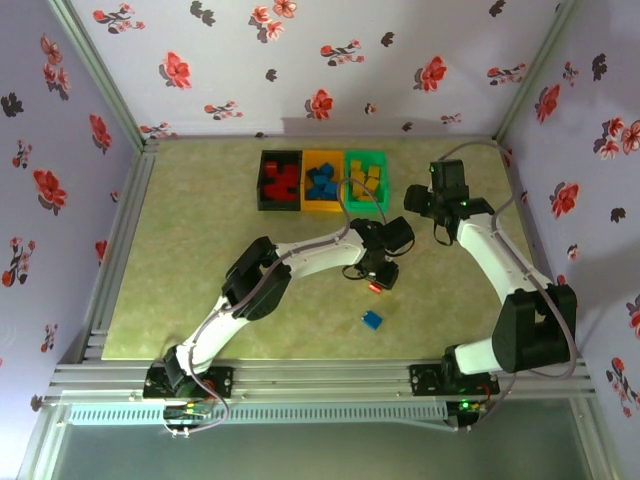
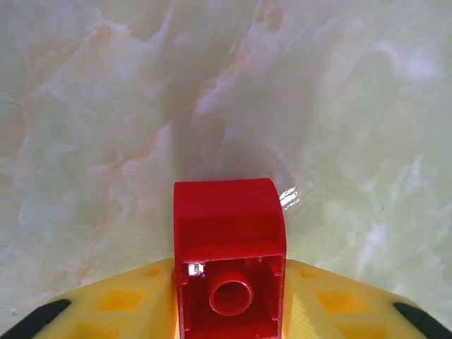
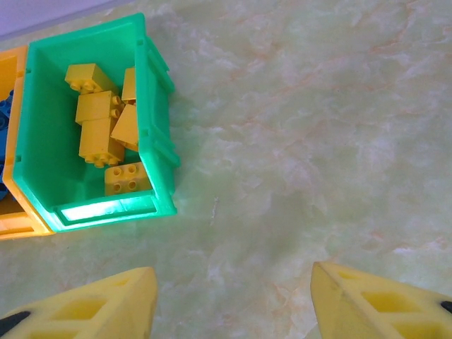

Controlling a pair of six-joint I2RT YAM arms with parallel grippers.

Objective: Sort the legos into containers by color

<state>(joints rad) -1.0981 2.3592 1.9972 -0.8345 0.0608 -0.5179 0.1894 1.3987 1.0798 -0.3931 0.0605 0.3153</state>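
Three bins sit in a row at upper centre: a black bin [image 1: 280, 181], an orange bin [image 1: 322, 183] and a green bin [image 1: 366, 181], which holds about six yellow bricks [image 3: 97, 107]. Mid-frame, the left gripper [image 1: 376, 281] is clamped on one red brick [image 2: 229, 240]. One blue brick [image 1: 372, 320] lies just below. At upper right, the right gripper [image 3: 233, 296] stands half open and empty.
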